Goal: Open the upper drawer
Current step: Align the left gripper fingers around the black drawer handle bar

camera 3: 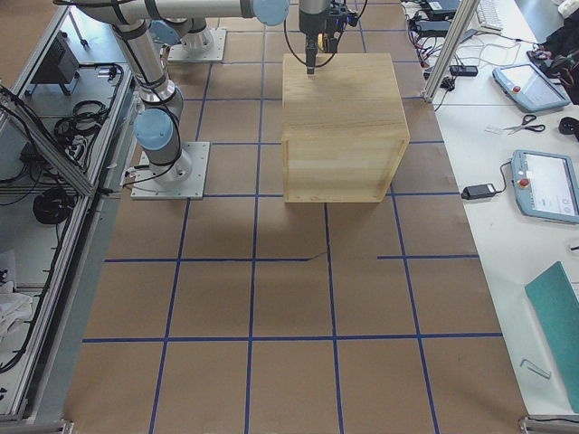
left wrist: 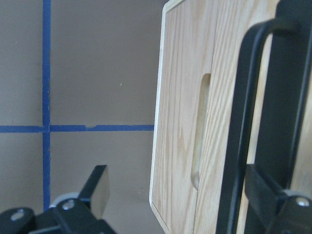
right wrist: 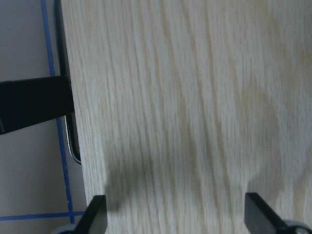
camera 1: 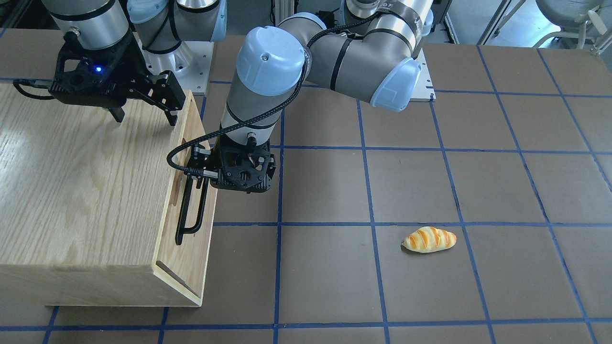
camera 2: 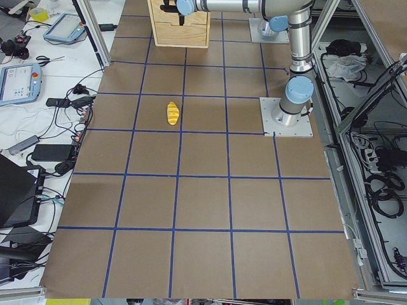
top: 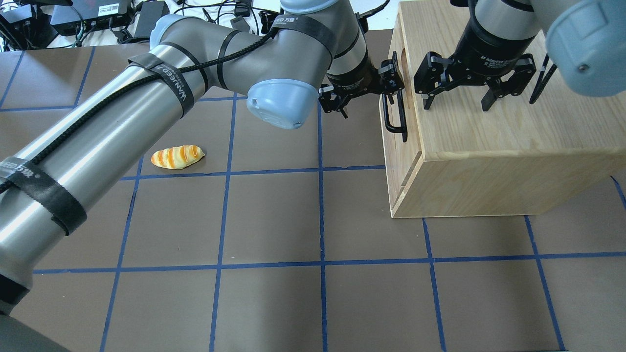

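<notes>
The upper drawer's light-wood front panel (camera 1: 203, 210) faces the table's middle, with a long black bar handle (camera 1: 191, 210) and an oblong cut-out slot (left wrist: 202, 131). It looks flush with the oak cabinet box (camera 1: 71, 181). My left gripper (top: 364, 93) points down at the handle's (top: 397, 117) end. It is open, and in the left wrist view (left wrist: 185, 195) the bar (left wrist: 236, 146) stands between its fingers, close to the cabinet-side finger. My right gripper (top: 459, 100) is open, fingertips close over the cabinet top (right wrist: 175, 122); I cannot tell if they touch.
A toy bread loaf (camera 1: 429, 239) lies on the brown table with its blue tape grid (camera 1: 368, 224), well away from the cabinet. The left arm's elbow (camera 1: 270, 57) reaches across the middle. Operator desks with tablets and cables (camera 2: 25, 82) stand beyond the table edge.
</notes>
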You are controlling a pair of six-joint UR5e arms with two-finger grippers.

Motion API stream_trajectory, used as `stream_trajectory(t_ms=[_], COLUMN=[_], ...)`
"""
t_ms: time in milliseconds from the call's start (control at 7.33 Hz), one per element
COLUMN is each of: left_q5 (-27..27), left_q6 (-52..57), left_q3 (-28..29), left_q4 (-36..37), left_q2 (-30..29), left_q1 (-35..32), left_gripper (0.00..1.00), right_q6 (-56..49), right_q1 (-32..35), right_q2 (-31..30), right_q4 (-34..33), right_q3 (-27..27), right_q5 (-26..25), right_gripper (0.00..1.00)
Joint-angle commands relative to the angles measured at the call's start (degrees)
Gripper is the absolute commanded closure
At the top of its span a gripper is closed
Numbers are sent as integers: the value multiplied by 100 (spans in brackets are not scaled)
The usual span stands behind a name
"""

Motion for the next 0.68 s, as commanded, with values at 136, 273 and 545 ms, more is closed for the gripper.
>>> stream_trajectory(t_ms=[136,273,545], left_q5=[15,23,102], left_q6=[-5,13,153], left_q3=[2,2,11], left_q4=[10,1,1], left_q2=[-19,-27,8], left_q1=[0,0,8], left_gripper=[0,0,0], right_q6=[0,0,0], right_q1=[0,0,0], right_q2=[0,0,0], right_q4=[0,0,0], right_q3=[0,0,0], right_q5=[0,0,0], right_gripper=[0,0,0])
